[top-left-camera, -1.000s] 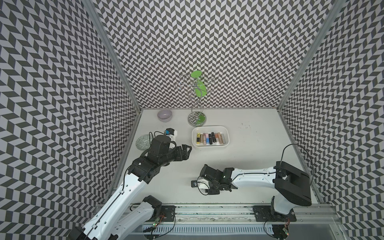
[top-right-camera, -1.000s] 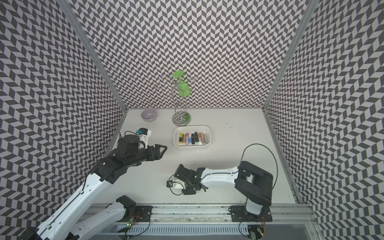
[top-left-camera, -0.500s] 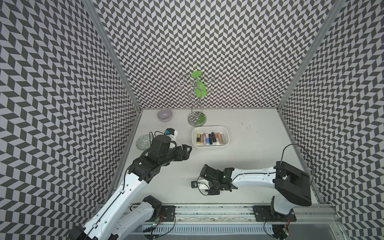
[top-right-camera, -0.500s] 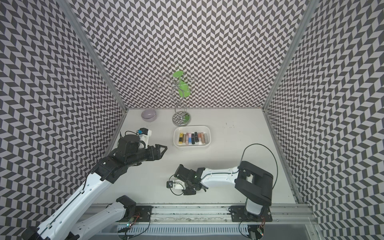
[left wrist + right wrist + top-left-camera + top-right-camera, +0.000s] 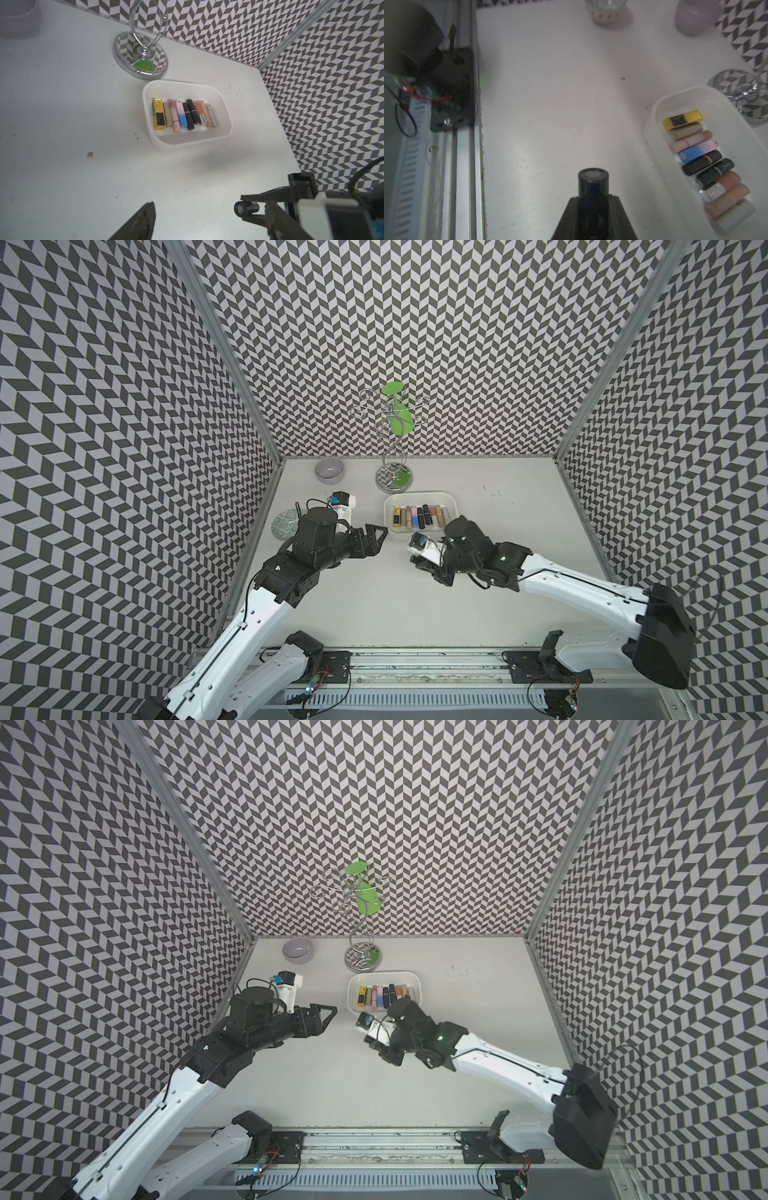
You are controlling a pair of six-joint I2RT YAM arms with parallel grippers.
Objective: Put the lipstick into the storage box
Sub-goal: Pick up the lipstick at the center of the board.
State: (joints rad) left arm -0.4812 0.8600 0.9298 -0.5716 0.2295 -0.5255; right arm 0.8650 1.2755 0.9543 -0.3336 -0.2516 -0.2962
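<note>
I see the storage box [image 5: 187, 143] on the table [image 5: 62, 124], with a row of lipsticks [image 5: 182, 114] lying side by side inside. A chrome stand base [image 5: 141, 56] sits just beside it. The right gripper [image 5: 244, 207] clamps a black lipstick [image 5: 246, 208], apart from the box.

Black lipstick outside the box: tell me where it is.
Right wrist view: the black lipstick is clamped in the right claw, just in front of the storage box, toward the robot's base.

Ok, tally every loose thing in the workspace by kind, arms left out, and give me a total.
Lipsticks in the storage box: 9
Black lipstick in the right end effector: 1
Storage box: 1
Bowls: 2
Wire stand: 1
Total: 14
</note>
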